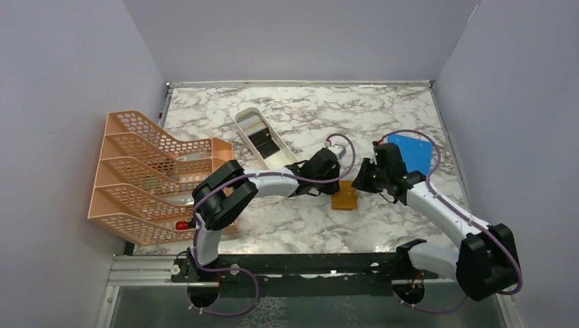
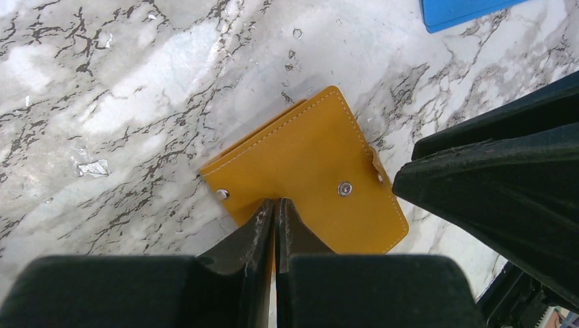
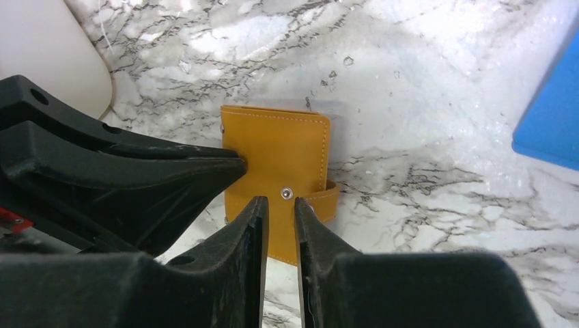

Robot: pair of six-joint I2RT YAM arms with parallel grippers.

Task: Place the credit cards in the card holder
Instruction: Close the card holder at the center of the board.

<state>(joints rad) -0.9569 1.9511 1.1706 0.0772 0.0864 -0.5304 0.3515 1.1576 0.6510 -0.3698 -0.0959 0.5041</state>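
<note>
Just under the left hand, the holder is lying folded shut on the surface. That hand's fingers are pressing together with nothing between them. The right hand is hanging over the holder's strap side, its fingers standing a little apart and holding nothing. The cards are sitting well apart from both hands, in the tray. Nearly all the job is looking not yet done: opening, picking, sliding in.
</note>
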